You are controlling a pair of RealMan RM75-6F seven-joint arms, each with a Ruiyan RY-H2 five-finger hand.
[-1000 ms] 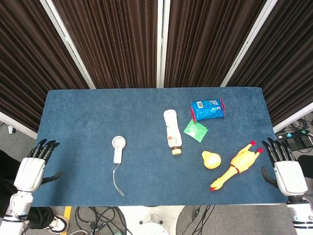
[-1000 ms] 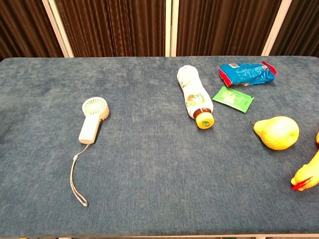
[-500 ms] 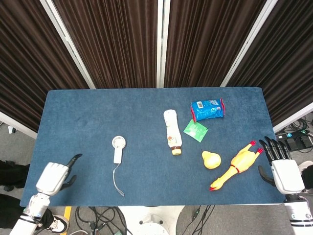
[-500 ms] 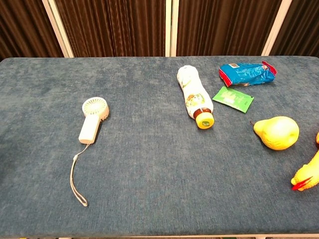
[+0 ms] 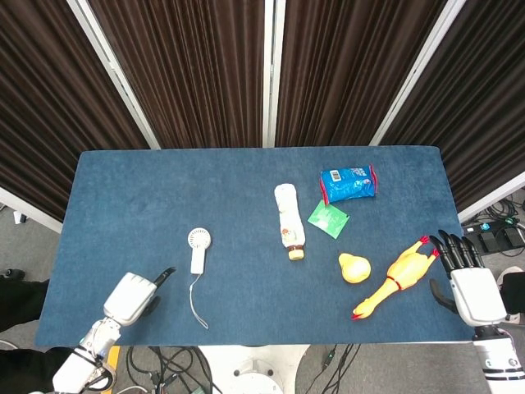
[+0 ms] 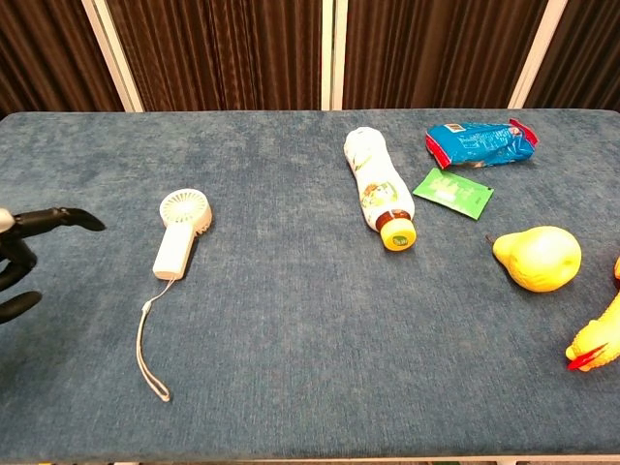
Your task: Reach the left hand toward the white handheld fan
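The white handheld fan (image 5: 197,249) lies flat on the blue table (image 5: 164,189), round head away from me, its thin wrist cord (image 5: 196,304) trailing toward the near edge. In the chest view the fan (image 6: 179,235) sits left of centre. My left hand (image 5: 134,295) is over the table's near left corner, fingers apart and empty, a short way left of the cord; in the chest view its dark fingers (image 6: 34,237) enter at the left edge. My right hand (image 5: 467,277) hangs open off the right edge, beside the rubber chicken.
A white bottle (image 5: 289,220) lies mid-table. Right of it are a green sachet (image 5: 327,219), a blue snack bag (image 5: 349,184), a yellow pear (image 5: 353,268) and a yellow rubber chicken (image 5: 399,274). Dark curtains stand behind the far edge.
My left hand has swung in from outside the left edge to over the near left corner, nearer the fan, and now shows in the chest view. The right hand shifted slightly.
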